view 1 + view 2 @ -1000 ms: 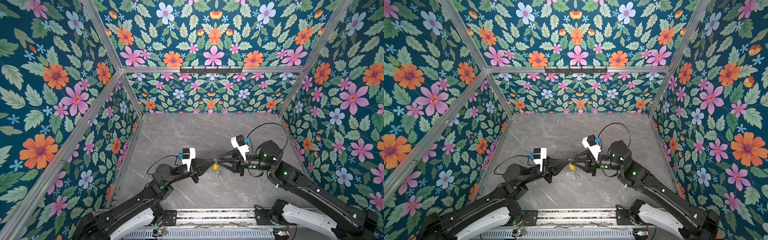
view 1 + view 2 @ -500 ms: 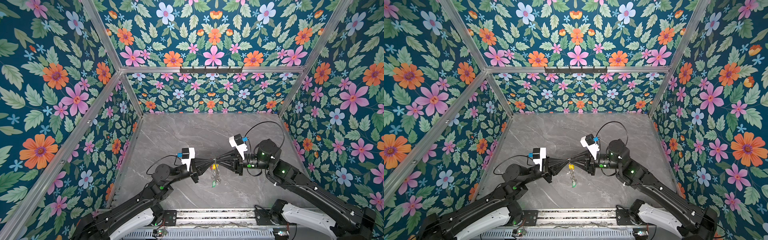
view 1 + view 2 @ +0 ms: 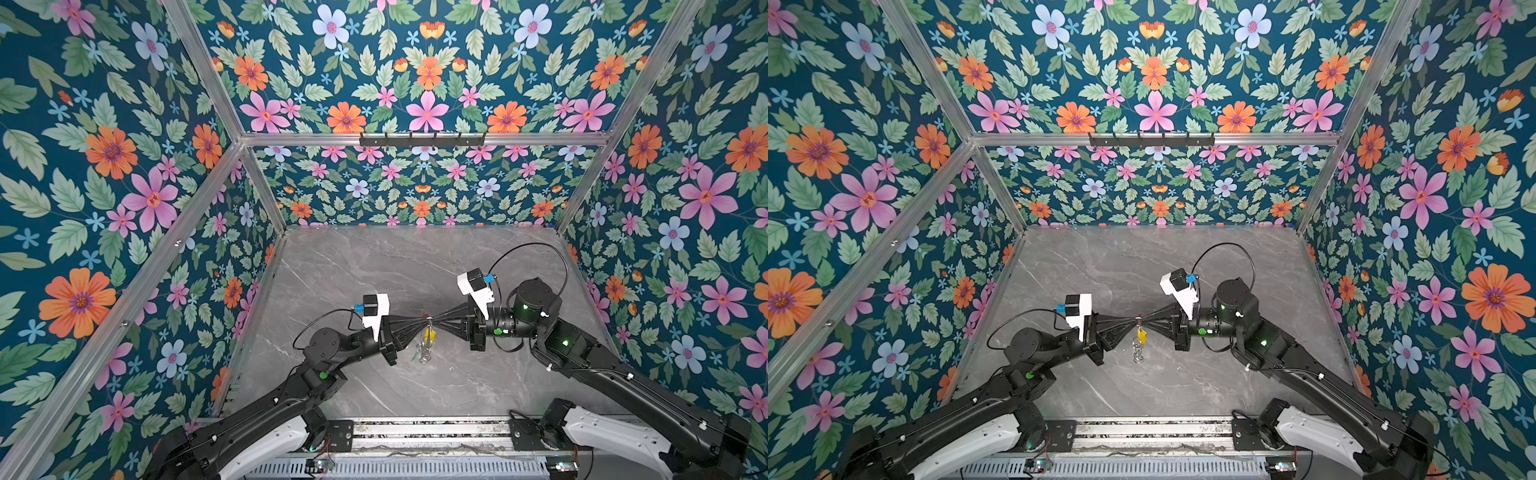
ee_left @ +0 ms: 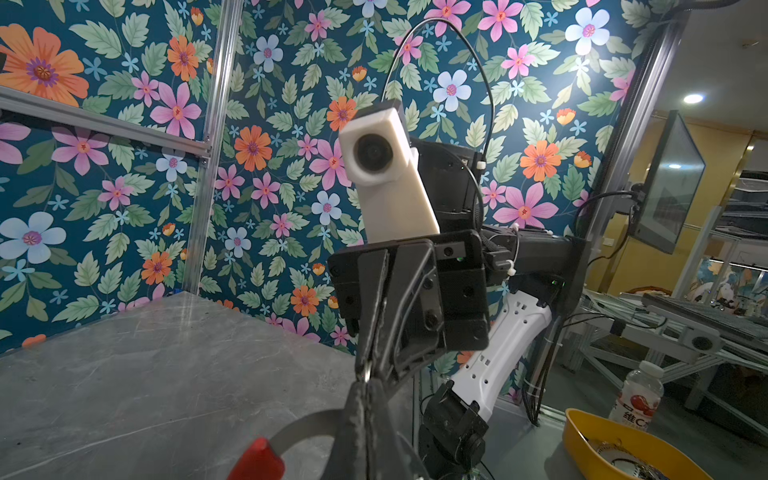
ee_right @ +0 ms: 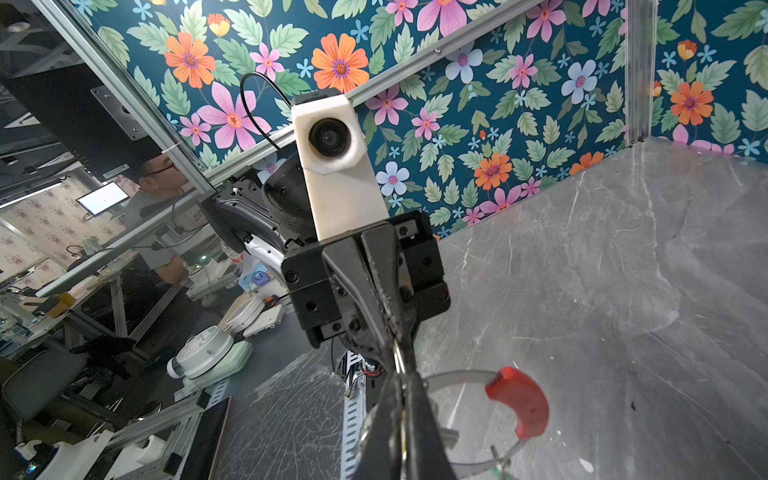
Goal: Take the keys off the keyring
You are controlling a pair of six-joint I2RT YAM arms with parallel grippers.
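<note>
Both grippers meet tip to tip above the middle of the marble table. My left gripper (image 3: 424, 321) (image 3: 1136, 320) (image 4: 365, 388) is shut on the keyring, a thin grey hoop (image 4: 301, 426) with a red sleeve (image 4: 257, 459). My right gripper (image 3: 434, 321) (image 3: 1143, 320) (image 5: 401, 380) is shut on the same hoop (image 5: 455, 375), whose red sleeve (image 5: 519, 401) curves beside its fingers. A small silver ring (image 5: 398, 356) shows where the tips meet. The keys hang below: a yellow tag (image 3: 430, 336) (image 3: 1142, 336), and lower a green tag (image 3: 417, 354) with silver rings (image 3: 424, 354).
Flowered walls close in the grey marble table (image 3: 374, 266) on three sides, and a black hook rail (image 3: 422, 139) runs along the back wall. Outside the enclosure, the left wrist view shows a yellow bowl (image 4: 582, 436) and a bottle (image 4: 640, 395).
My right gripper has closed at the meeting point. The keys still hang below the tips and have swung a little to the left.
</note>
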